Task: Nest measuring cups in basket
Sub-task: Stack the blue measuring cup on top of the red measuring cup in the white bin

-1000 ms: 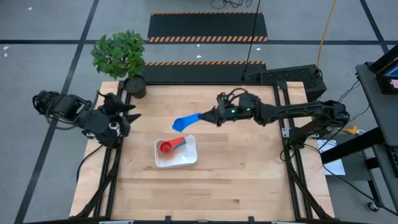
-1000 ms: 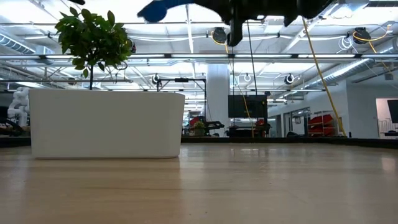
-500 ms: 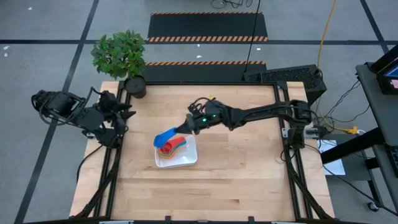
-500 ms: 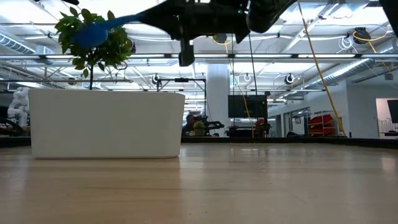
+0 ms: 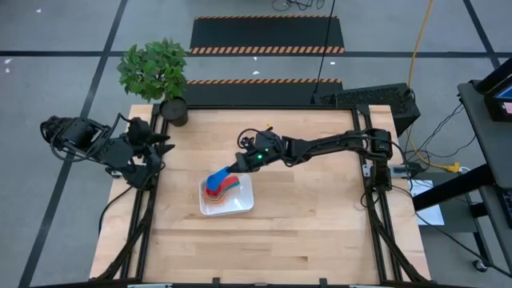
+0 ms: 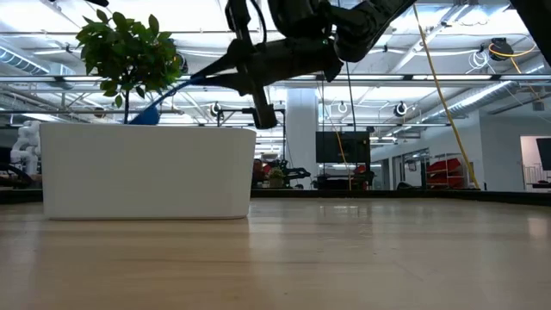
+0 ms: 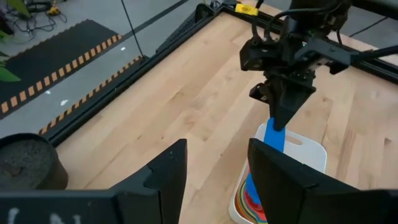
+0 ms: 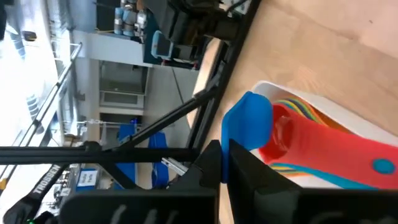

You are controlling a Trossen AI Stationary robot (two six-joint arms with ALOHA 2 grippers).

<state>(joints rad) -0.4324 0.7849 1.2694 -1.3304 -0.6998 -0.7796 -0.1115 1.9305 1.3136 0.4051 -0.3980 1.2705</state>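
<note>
The white basket (image 5: 240,205) sits mid-table and holds nested cups, with a red one (image 5: 230,185) on top; its wall shows in the low view (image 6: 146,172). My right gripper (image 5: 238,166) reaches over the basket's far right corner, shut on a blue measuring cup (image 5: 214,179). The cup's bowl (image 6: 151,114) is down at the basket's rim, over the stack. In the right wrist view the blue bowl (image 8: 249,121) covers the red cup's bowl end (image 8: 323,148). My left gripper (image 5: 166,144) waits open at the table's left edge. My right gripper pinches the blue cup's flat handle (image 7: 274,133) between its two fingers, near the handle's free end. It comes slanting down from the table's far right, fingers along the handle. The cup tilts bowl-down over the nested cups; whether the bowl rests on them I cannot tell.
A potted plant (image 5: 160,76) stands at the table's far left corner. Bare wood (image 5: 264,248) lies near and to the right of the basket. Black frame rails (image 5: 370,200) run along the table's sides.
My right gripper has carried the blue cup from above the table's far middle toward the left and near side and down, until the bowl is over the stack in the basket. The cup has tipped bowl-down. The hold has stayed shut.
</note>
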